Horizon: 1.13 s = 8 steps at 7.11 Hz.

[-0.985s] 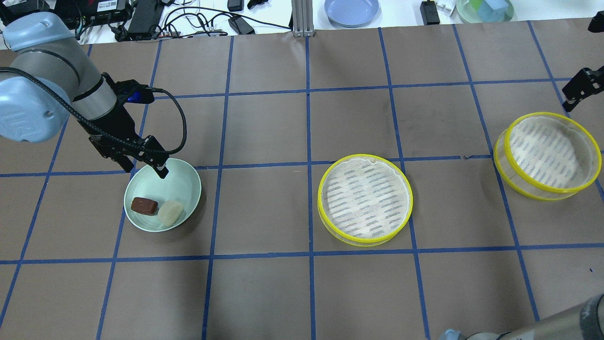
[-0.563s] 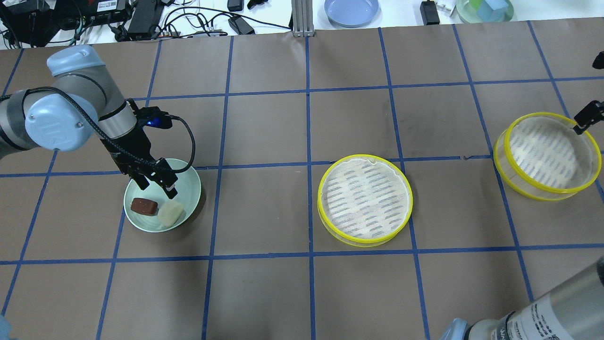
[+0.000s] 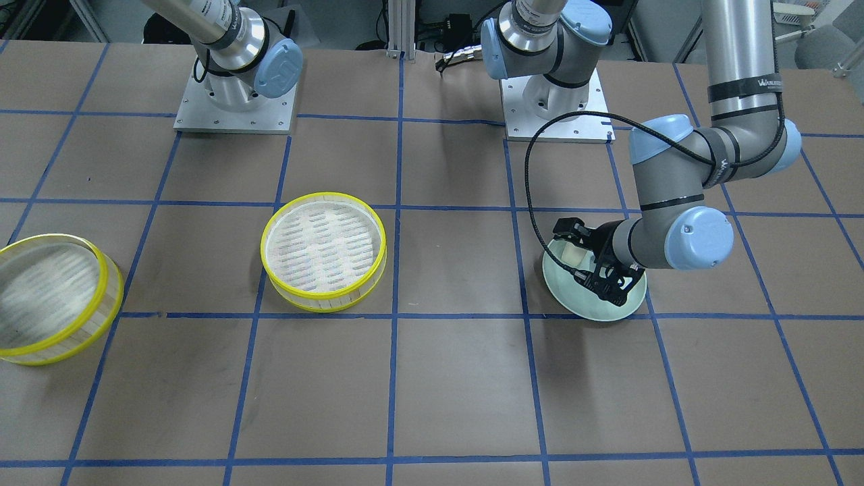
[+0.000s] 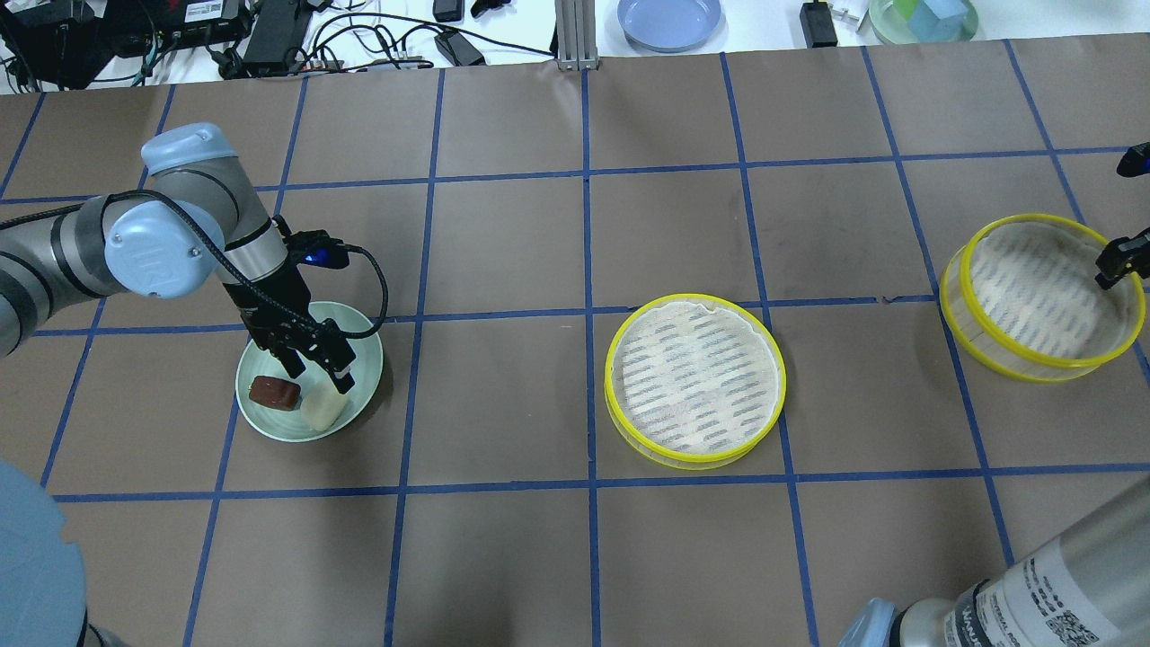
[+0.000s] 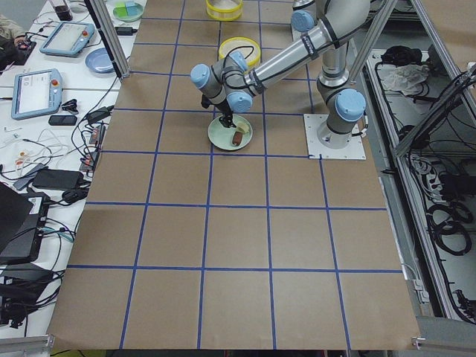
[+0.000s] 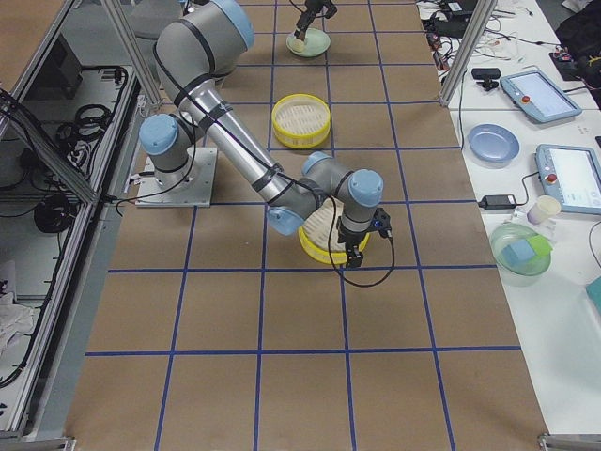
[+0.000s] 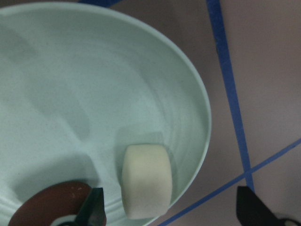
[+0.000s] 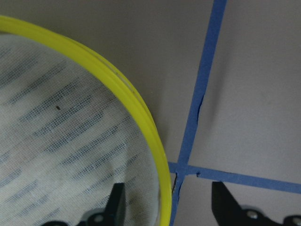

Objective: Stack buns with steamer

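- Count: one mint-green plate (image 4: 361, 339), two buns, two steamer trays, two tools.
- Plate sits on the tabletop (image 4: 503, 404) at the left of the overhead view; both buns lie in it, side by side on its near part.
- Brown bun (image 4: 275, 393) is on the left and cream bun (image 4: 323, 406) just right of it; cannot tell if they touch.
- Centre steamer tray (image 4: 694, 377) sits flat on the tabletop mid-view with nothing in it, well apart from the plate.
- Right steamer tray (image 4: 1042, 296) is at the far right edge of the overhead view, also with nothing in it and well apart from the centre tray.
- Left tool (image 4: 319, 377) is low over the plate with its fingers spread wide.
- In the left wrist view the cream bun lies between its fingers: one finger (image 7: 96, 209) is between the two buns, the other is out past the plate rim over the tabletop. It grips nothing; no contact with the cream bun shows.
- Right tool (image 8: 170, 207) is spread and straddles the yellow rim of the right steamer tray: one finger inside over the slatted floor, one outside over the tabletop. It is not pinching the rim.
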{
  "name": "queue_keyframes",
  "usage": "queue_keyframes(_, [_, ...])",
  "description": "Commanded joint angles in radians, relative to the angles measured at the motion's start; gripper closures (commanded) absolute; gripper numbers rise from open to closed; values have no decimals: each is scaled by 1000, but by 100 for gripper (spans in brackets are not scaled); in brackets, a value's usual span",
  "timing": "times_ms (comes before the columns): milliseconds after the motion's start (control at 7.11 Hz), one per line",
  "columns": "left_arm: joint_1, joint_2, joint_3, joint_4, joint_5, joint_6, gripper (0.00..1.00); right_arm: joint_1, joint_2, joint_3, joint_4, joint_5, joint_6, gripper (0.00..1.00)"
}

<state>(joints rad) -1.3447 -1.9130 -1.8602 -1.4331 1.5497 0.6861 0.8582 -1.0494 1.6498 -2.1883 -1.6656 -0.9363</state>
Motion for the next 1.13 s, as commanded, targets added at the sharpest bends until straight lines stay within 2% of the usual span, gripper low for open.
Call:
queue_keyframes(0, [-1, -35, -16, 23, 7, 3, 0, -1, 0, -1, 5, 1, -1, 100])
queue_keyframes(141, [-1, -37, -16, 23, 22, 6, 6, -1, -12, -2, 30, 3, -1, 100])
queue_keyframes(281, [-1, -38, -10, 25, 58, 6, 44, -1, -47, -10, 95, 3, -2, 100])
queue_keyframes(422, [1, -38, -5, 25, 76, 3, 76, 7, -96, -13, 176, 3, -5, 100])
queue_keyframes(563, [1, -38, -5, 23, 76, 1, 100, 22, -139, -13, 202, 10, -31, 100])
queue_keyframes(704, [1, -38, -5, 23, 75, 0, 100, 50, -168, -13, 211, 14, -33, 100])
queue_keyframes(985, [1, -34, 2, 33, 31, -7, 100, 123, -227, -16, 315, 4, 49, 100])
